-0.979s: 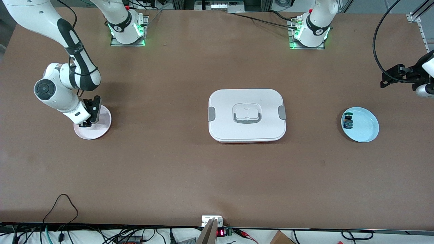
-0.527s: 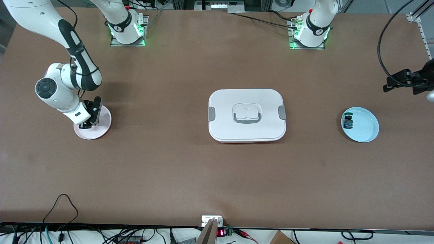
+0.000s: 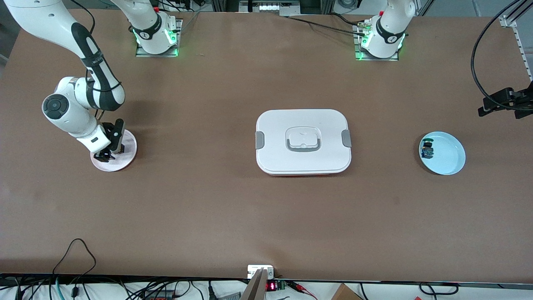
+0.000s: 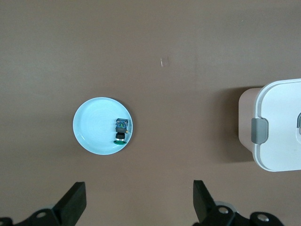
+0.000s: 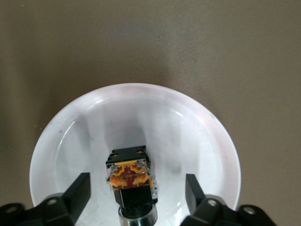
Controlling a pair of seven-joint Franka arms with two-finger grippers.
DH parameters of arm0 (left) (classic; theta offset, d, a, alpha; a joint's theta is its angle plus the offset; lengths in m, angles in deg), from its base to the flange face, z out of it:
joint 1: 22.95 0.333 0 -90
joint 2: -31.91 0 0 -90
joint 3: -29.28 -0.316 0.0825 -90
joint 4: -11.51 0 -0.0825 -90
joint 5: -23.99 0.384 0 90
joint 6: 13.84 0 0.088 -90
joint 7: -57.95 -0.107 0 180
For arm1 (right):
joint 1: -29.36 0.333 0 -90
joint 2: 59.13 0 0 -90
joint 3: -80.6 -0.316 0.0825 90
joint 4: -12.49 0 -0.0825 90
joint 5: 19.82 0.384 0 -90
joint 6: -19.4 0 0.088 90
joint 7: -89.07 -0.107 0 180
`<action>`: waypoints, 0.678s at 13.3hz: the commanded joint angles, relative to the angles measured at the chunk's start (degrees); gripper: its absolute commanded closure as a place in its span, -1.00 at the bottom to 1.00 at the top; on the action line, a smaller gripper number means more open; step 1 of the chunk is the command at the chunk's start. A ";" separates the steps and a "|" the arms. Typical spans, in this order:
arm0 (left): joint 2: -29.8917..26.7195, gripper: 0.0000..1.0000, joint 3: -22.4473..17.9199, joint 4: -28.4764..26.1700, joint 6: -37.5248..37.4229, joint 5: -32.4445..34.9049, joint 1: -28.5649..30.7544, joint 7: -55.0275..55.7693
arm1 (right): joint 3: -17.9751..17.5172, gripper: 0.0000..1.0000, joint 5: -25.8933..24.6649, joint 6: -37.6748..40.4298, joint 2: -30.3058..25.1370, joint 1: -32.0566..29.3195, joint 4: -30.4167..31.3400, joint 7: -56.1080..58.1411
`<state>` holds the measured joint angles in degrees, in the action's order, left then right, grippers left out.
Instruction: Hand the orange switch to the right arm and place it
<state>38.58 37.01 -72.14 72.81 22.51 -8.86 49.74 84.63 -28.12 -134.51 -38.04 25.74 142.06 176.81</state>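
The orange switch [image 5: 132,182] lies in the pale pink plate [image 3: 128,146], which also shows in the right wrist view [image 5: 70,123]. Its orange block faces up. My right gripper [image 3: 104,156] is low over this plate. In the right wrist view it [image 5: 137,197] is open, one finger on each side of the switch and apart from it. In the front view the gripper hides the switch. My left gripper [image 3: 504,102] is high over the table's edge at the left arm's end. In the left wrist view it [image 4: 139,207] is open and empty.
A white lidded box [image 3: 303,141] stands mid-table and shows in the left wrist view [image 4: 282,123]. A light blue plate [image 3: 449,161] toward the left arm's end holds a blue and green switch [image 3: 427,150]. Both show in the left wrist view: plate [image 4: 91,134], switch [image 4: 122,130].
My left arm has drawn back toward the table's edge at its own end. My right gripper has shifted a little over the pink plate.
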 commanded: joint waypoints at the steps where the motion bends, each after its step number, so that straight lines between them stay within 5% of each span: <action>1: 0.97 -1.00 0.52 1.83 -0.25 1.99 -0.38 -0.93 | -0.87 -1.00 2.84 0.54 -3.84 -0.52 1.21 1.30; 7: 1.58 -1.00 0.44 1.83 -0.34 5.96 -2.14 -0.93 | -1.40 -1.00 15.93 11.51 -8.33 1.15 -4.57 -1.32; 9: 1.67 -1.00 0.44 1.83 -0.34 6.14 -2.23 -0.93 | -1.31 -1.00 16.74 17.91 -8.87 1.50 -8.17 -9.29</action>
<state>39.09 37.54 -72.12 72.81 27.01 -10.75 49.57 83.39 -13.02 -122.20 -46.15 26.75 136.99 173.58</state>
